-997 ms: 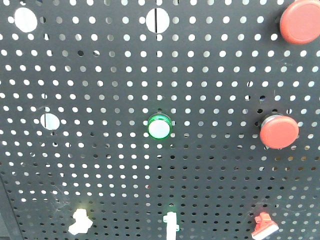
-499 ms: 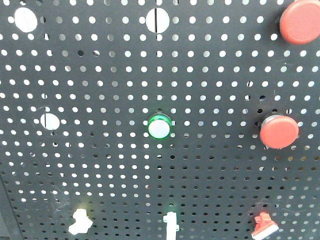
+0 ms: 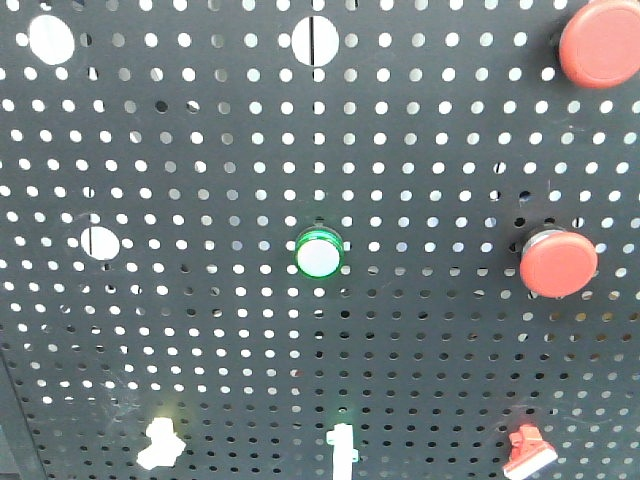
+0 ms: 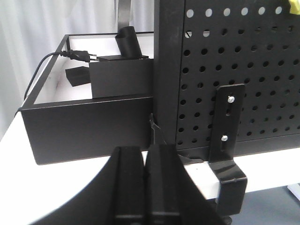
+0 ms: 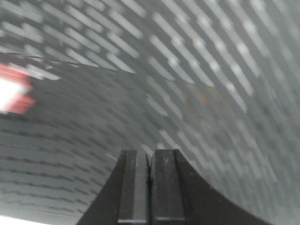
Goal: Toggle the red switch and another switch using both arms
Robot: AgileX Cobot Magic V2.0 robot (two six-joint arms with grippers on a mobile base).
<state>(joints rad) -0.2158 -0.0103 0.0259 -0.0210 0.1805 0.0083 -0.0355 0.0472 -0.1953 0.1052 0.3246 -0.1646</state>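
red switch [image 3: 527,452]: bottom right of pegboard [image 3: 200,330], small, stiff white lever; best nudged at lever tip, not gripped
another switch [image 3: 160,444]: bottom left, pale body, same light snap action likely
left hand [image 4: 145,154]: pressed together, low beside pegboard edge
right hand [image 5: 150,157]: pressed together, near blurred board
writing: none readable

A black perforated panel [image 3: 200,330] fills the front view. Two large round red push buttons [image 3: 558,263] sit at its right side, one above the other. A green-ringed round light [image 3: 319,254] sits at centre. A narrow white toggle [image 3: 341,447] stands at the bottom edge. Left wrist view: a black box [image 4: 89,129], a plugged cable [image 4: 51,58], and a black bracket [image 4: 228,136] with two screws on the white desk [image 4: 47,187].
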